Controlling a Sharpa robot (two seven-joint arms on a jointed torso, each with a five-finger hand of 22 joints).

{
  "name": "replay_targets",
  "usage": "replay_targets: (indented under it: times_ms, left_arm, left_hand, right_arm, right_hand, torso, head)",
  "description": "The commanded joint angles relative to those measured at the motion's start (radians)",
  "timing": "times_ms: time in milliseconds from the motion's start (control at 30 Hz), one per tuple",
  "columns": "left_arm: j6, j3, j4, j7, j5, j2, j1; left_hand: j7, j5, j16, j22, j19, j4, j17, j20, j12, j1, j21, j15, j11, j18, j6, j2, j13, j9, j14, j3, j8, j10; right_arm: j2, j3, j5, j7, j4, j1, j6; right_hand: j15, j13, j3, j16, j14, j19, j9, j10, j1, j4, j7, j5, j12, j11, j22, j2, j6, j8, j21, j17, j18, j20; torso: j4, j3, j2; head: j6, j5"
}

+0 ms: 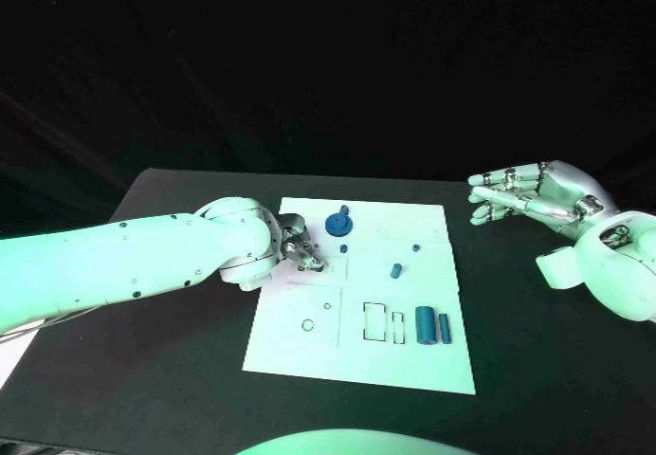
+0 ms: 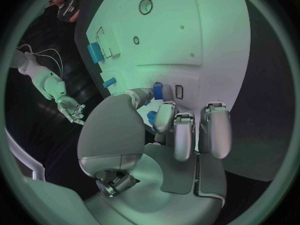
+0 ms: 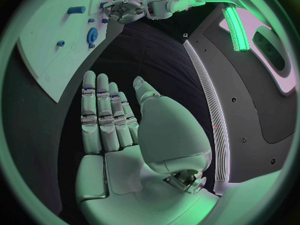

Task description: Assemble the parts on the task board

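My left hand (image 1: 303, 254) was down at the board's (image 1: 410, 365) left edge, fingers (image 2: 183, 135) curled toward the thumb; in the left wrist view a small blue part (image 2: 158, 91) sat right at the fingertips, between thumb tip and fingers, with a second blue bit (image 2: 151, 117) just below it, but I couldn't tell if I was really pinching either one or only touching. My right hand (image 1: 536, 196) was up off the table, well right of the board, holding nothing, palm open with fingers (image 3: 100, 117) straight and side by side. Out from the left hand on the board: a blue gear (image 1: 337, 225) just beyond it near the board's far edge, a tiny blue peg (image 1: 345, 248) beside my fingers, a short blue peg (image 1: 395, 271) standing near the board's middle. Toward the near side lay a blue cylinder (image 1: 427, 325) with a thinner blue bar (image 1: 446, 325) just beside it on its right. Left of them were two outlined rectangular slots (image 1: 374, 321) and a small ring mark (image 1: 309, 325). Board lay flat on the black table (image 1: 178, 379). Right wrist view also showed the gear (image 3: 92, 36) and the short peg.
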State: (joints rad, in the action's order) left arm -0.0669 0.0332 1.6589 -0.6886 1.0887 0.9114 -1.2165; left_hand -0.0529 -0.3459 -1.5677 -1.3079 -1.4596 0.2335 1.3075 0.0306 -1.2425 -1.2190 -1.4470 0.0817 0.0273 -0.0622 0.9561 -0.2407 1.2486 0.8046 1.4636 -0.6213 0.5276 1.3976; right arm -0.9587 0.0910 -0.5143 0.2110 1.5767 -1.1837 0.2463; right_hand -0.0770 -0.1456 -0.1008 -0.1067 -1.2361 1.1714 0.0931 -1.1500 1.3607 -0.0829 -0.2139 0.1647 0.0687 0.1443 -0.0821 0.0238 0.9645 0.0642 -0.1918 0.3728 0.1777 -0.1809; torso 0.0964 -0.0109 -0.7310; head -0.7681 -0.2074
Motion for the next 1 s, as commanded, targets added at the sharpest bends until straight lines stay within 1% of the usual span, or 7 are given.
replay_targets:
  times_ms: [33,133,367,667,833,933,1000]
  left_arm:
    - [0.037,0.002,0.005,-0.009,0.004,0.006,0.003]
    - [0.053,0.001,0.009,-0.007,0.002,0.011,0.002]
    - [0.078,0.001,-0.001,-0.012,0.001,0.009,-0.001]
    - [0.102,0.001,-0.034,-0.036,-0.011,-0.024,-0.005]
    - [0.105,0.001,-0.05,-0.047,-0.013,-0.042,-0.007]
    - [0.11,0.001,-0.059,-0.052,-0.014,-0.052,-0.008]
    - [0.116,0.001,-0.064,-0.056,-0.015,-0.058,-0.009]
  left_hand:
    - [0.007,-0.006,-0.003,-0.079,-0.012,-0.194,0.263,-0.004,-0.003,0.01,-0.005,0.003,0.002,0.018,0.014,-0.002,0.001,0.003,0.107,-0.187,0.006,0.007]
    - [0.008,-0.012,-0.003,-0.078,-0.012,-0.197,0.263,-0.004,-0.002,0.012,-0.004,0.003,0.003,0.018,0.015,-0.003,0.0,0.004,0.107,-0.188,0.007,0.006]
    - [0.008,-0.015,-0.003,-0.073,-0.009,-0.199,0.263,-0.004,-0.001,0.013,-0.001,0.003,0.003,0.016,0.016,-0.004,-0.001,0.004,0.107,-0.189,0.007,0.006]
    - [0.008,-0.019,-0.003,-0.071,-0.008,-0.197,0.263,-0.004,0.002,0.021,0.001,0.003,0.002,0.016,0.016,0.0,-0.004,0.005,0.107,-0.188,0.006,0.005]
    - [0.008,-0.02,-0.003,-0.072,-0.008,-0.196,0.263,-0.004,0.002,0.024,0.0,0.003,0.002,0.016,0.016,0.003,-0.003,0.006,0.107,-0.189,0.006,0.005]
    - [0.008,-0.02,-0.003,-0.072,-0.008,-0.196,0.263,-0.004,0.002,0.025,0.0,0.003,0.002,0.016,0.016,0.004,-0.003,0.006,0.107,-0.189,0.006,0.005]
    - [0.008,-0.02,-0.003,-0.071,-0.008,-0.195,0.263,-0.004,0.004,0.027,0.0,0.003,0.002,0.016,0.016,0.004,-0.005,0.006,0.107,-0.189,0.006,0.004]
  right_arm:
    - [0.001,0.0,0.001,0.005,-0.001,0.001,-0.014]
    - [0.002,0.0,0.001,0.004,-0.001,0.001,-0.014]
    - [0.002,0.0,0.001,0.004,-0.001,0.001,-0.014]
    - [0.003,0.0,0.001,0.004,-0.001,0.001,-0.014]
    - [0.003,0.0,0.0,0.004,0.0,0.001,-0.014]
    - [0.003,0.0,0.0,0.003,0.001,0.001,-0.014]
    - [0.003,0.0,0.0,0.003,0.001,0.001,-0.014]
  right_hand:
    - [-0.005,0.002,0.005,0.005,-0.001,0.003,-0.001,0.008,-0.006,-0.001,0.001,0.004,0.004,-0.002,0.001,-0.004,-0.007,0.0,0.004,-0.001,0.006,-0.003]
    - [-0.005,0.002,0.005,0.005,-0.001,0.003,-0.001,0.008,-0.006,-0.001,0.001,0.004,0.004,-0.002,0.001,-0.004,-0.007,0.0,0.004,-0.001,0.006,-0.003]
    - [-0.005,0.002,0.005,0.005,-0.001,0.003,-0.001,0.008,-0.006,-0.001,0.001,0.004,0.004,-0.002,0.001,-0.004,-0.007,0.0,0.004,-0.001,0.006,-0.003]
    - [-0.005,0.002,0.005,0.005,-0.001,0.003,-0.001,0.008,-0.006,-0.001,0.001,0.004,0.004,-0.002,0.001,-0.004,-0.007,0.0,0.004,-0.001,0.006,-0.003]
    - [-0.005,0.002,0.006,0.005,-0.001,0.003,-0.001,0.009,-0.005,0.0,0.001,0.006,0.004,-0.002,0.002,-0.004,-0.007,0.0,0.005,-0.001,0.006,-0.003]
    - [-0.005,0.003,0.006,0.006,-0.001,0.003,-0.001,0.009,-0.005,0.0,0.002,0.006,0.004,-0.002,0.002,-0.004,-0.007,0.0,0.005,-0.001,0.006,-0.003]
    - [-0.005,0.003,0.006,0.006,-0.001,0.003,-0.001,0.009,-0.005,0.0,0.002,0.006,0.004,-0.002,0.002,-0.004,-0.007,0.0,0.005,-0.001,0.006,-0.003]
  torso:
    - [0.0007,-0.0006,0.0]
    - [0.0012,-0.0009,0.0]
    - [0.0002,-0.0014,0.0]
    - [0.0027,-0.0024,0.0]
    - [0.0006,-0.002,0.0]
    - [0.0012,-0.003,-0.001]
    - [0.0019,-0.0025,0.0]
  head:
    - [-0.002,0.0]
    - [0.001,-0.001]
    - [-0.001,0.001]
    - [-0.004,-0.002]
    - [-0.006,-0.001]
    - [-0.006,-0.001]
    - [-0.007,-0.002]
